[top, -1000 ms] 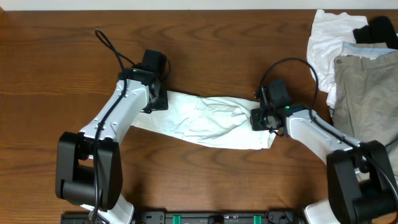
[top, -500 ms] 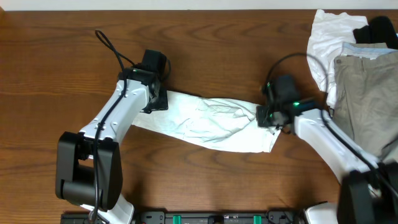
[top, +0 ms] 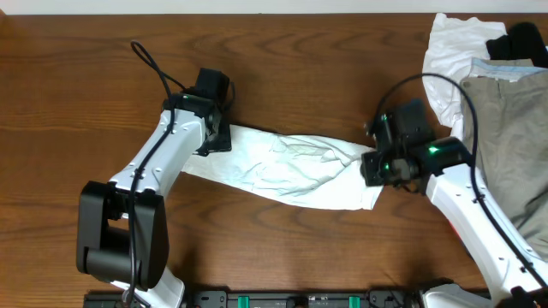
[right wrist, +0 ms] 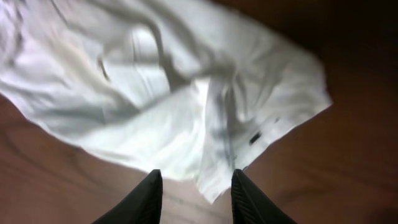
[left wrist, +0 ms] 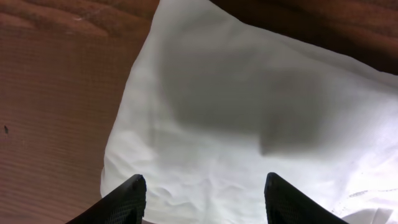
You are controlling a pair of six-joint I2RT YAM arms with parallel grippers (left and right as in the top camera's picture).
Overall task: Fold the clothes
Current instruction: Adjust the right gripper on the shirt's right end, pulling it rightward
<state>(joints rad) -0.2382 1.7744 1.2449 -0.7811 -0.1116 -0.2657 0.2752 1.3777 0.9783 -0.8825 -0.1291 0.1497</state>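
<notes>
Overhead, garment: the white garment (top: 291, 171) lies as a long wrinkled band across the middle of the table (top: 300, 68). Its left end is under the left gripper (top: 214, 139) and its right end is at the right gripper (top: 370, 167).
Overhead, pile: khaki trousers (top: 505, 128), a white piece (top: 445, 43) and a black piece (top: 522, 38) are heaped at the far right, apart from the band.
Left wrist, grip: the fingers are spread wide over flat cloth (left wrist: 249, 112) with nothing pinched, so the gripper is released.
Left wrist, advice: take the cloth at its edge, not its middle, so the layer lifts whole.
Right wrist, grip: the view is blurred. The fingers are parted above the end that carries the small dark label (right wrist: 255, 138), and nothing looks pinched.
Right wrist, advice: both ends are probably best pinched level and carried over together, which keeps the fold square.
Surface: brown grained wood that looks smooth, so thin cloth should slide on it easily.
Room: bare wood shows along both long sides of the band. The right arm works close to the pile and could snag it.
</notes>
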